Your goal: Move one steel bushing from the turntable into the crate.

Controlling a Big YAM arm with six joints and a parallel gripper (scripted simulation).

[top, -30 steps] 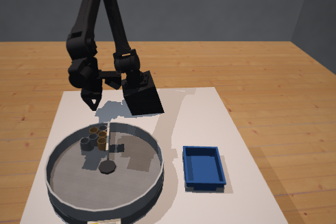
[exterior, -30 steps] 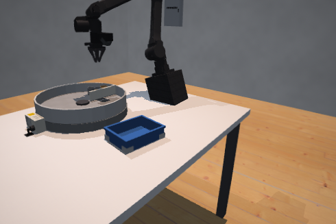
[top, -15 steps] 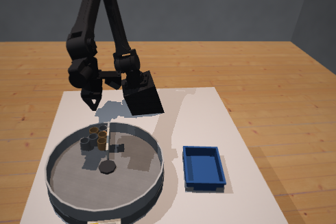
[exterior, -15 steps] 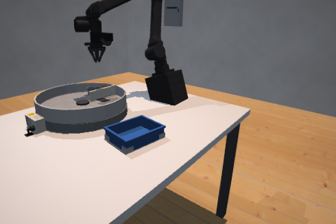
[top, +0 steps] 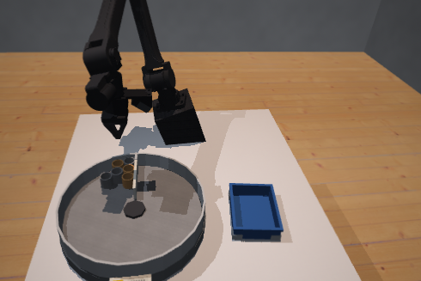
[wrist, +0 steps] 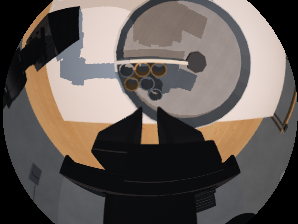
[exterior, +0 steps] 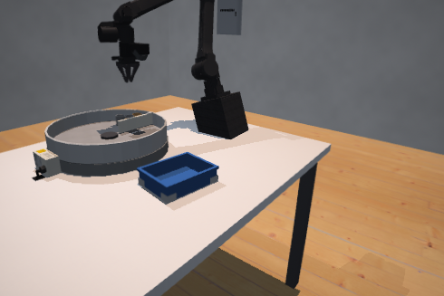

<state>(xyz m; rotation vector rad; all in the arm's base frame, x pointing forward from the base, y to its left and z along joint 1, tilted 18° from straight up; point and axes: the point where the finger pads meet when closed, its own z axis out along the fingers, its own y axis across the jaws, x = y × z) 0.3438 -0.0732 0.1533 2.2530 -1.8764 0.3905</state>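
Observation:
The round grey turntable holds a cluster of upright sleeves beside a thin pale divider. Three are grey steel bushings: one at the cluster's outer end, one in the middle, and one near the rim and divider. The others are brown-orange bushings. The blue crate is empty. My gripper is slightly open, with nothing between the fingers. It hangs high above the table, behind the turntable's rim in the top view.
The turntable has a raised wall all round and a dark hub at its centre. A small control box sits on its outer side. The arm's black base stands at the table's back edge. The crate is outside the turntable.

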